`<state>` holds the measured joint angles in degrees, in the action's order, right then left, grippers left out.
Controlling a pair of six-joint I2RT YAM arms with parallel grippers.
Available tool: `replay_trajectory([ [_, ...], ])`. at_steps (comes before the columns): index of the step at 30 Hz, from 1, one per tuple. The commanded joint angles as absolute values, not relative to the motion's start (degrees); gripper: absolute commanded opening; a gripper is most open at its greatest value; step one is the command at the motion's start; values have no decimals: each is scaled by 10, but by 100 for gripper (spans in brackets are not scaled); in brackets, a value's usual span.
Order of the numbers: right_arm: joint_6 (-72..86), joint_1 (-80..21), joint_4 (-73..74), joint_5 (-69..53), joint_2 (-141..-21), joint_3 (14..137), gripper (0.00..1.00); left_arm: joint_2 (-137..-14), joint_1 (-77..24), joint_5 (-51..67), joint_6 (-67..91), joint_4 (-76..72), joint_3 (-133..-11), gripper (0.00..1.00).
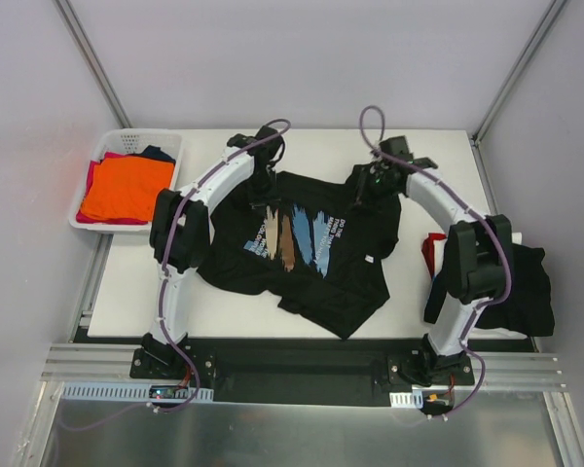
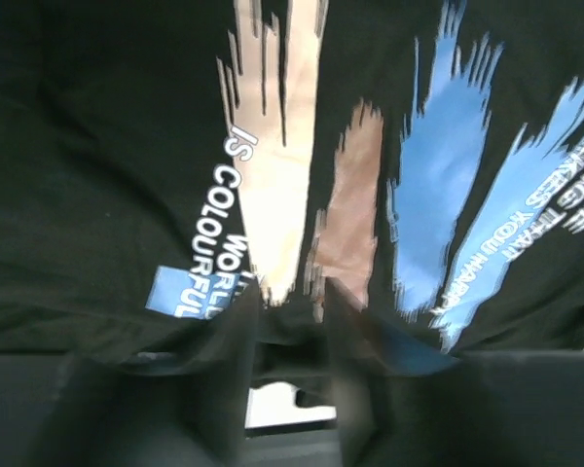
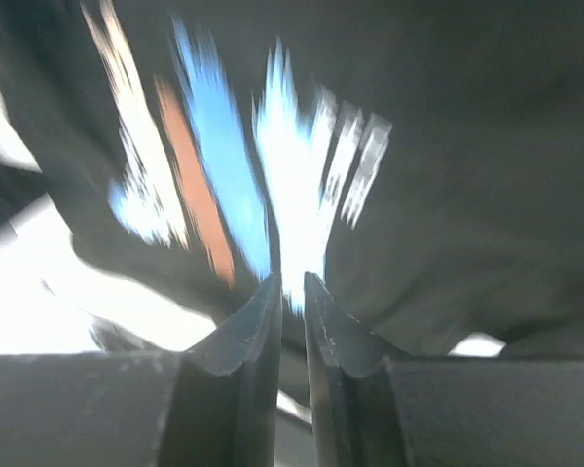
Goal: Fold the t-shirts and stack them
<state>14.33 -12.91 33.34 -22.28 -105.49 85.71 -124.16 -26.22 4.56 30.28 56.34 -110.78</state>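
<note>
Step, as judged: taking far edge of printed shirt to start fold. Far left, basket (image 1: pixel 127 136) holds orange t-shirt (image 1: pixel 127 190). Near tan stripe, left tool (image 2: pixel 292 292) has jaws part-way apart, hold unclear. Mid-table (image 1: pixel 175 311), black t-shirt (image 1: pixel 343 284) lies spread, rumpled, brush-stroke print up. Then right tool (image 3: pixel 290 280), all but closed, grip unclear. Far right, dark pile (image 1: pixel 528 284). Next: firm pinch both sides, even lift.

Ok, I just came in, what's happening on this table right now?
Two robot arms are handling a black printed t-shirt spread out mid-table. The left arm and right arm both have their jaws at its far edge; whether cloth is pinched is too blurred to tell. An orange shirt lies in the white basket on the left, and a dark folded pile sits on the right.
</note>
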Motion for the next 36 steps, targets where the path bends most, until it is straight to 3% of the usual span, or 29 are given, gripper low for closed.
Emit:
replay_trajectory([
  [1,141,-191,391,-229,-999,785,18,-1269,-210,38,309,591,-1156,11],
  [2,146,-198,394,-229,-991,779,18,-1276,-202,41,310,591,-1167,0],
  [8,142,-220,425,-207,-972,765,18,-1343,-169,66,308,591,-1262,0],
  [13,133,-245,460,-227,-980,775,17,-1382,-145,77,311,592,-1308,6],
  [18,129,-286,490,-223,-983,761,16,-1363,-134,60,302,591,-1268,4],
  [23,134,-315,487,-207,-994,746,2,-1313,-141,67,280,557,-1194,0],
  [29,148,-336,474,-208,-1021,752,2,-1243,-176,66,269,512,-1107,2],
  [36,156,-350,479,-201,-1031,760,2,-1287,-185,72,269,509,-1145,2],
])
